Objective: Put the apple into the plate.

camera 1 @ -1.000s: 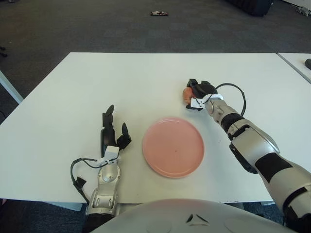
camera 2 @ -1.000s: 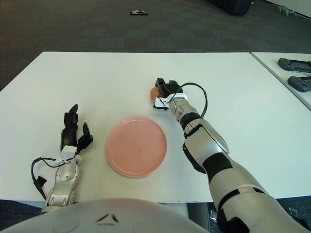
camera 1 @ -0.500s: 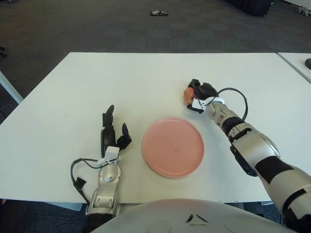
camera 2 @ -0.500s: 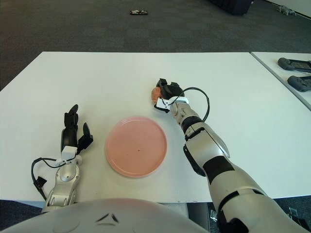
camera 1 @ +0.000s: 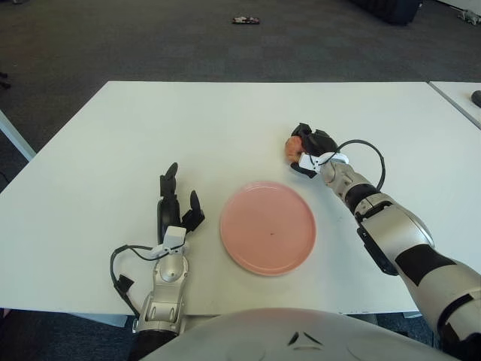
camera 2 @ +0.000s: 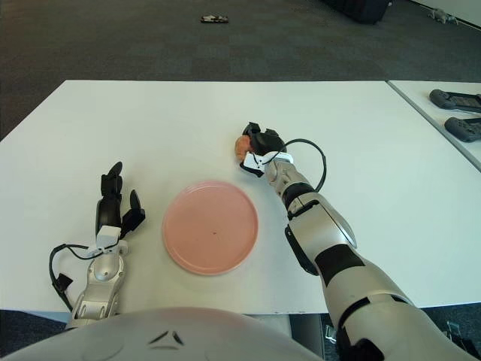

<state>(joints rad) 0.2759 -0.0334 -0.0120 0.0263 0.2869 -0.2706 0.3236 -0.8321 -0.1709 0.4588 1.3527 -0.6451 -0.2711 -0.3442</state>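
A small reddish apple (camera 1: 290, 145) sits on the white table (camera 1: 225, 120), beyond the right rim of the pink plate (camera 1: 267, 227). My right hand (camera 1: 310, 146) has its black fingers curled around the apple from the right, so only the apple's left side shows (camera 2: 242, 144). The plate (camera 2: 210, 226) lies flat near the table's front edge with nothing in it. My left hand (camera 1: 173, 203) shows left of the plate, fingers spread and pointing up, holding nothing.
A second table's corner (camera 1: 458, 94) stands at the right, with dark controllers (camera 2: 455, 101) on it. A black cable (camera 1: 364, 150) loops off my right wrist. Dark carpet lies beyond the table's far edge, with a small object (camera 1: 246, 20) on it.
My right hand has shifted slightly to the right and closed more tightly around the apple. The left hand and plate have not moved.
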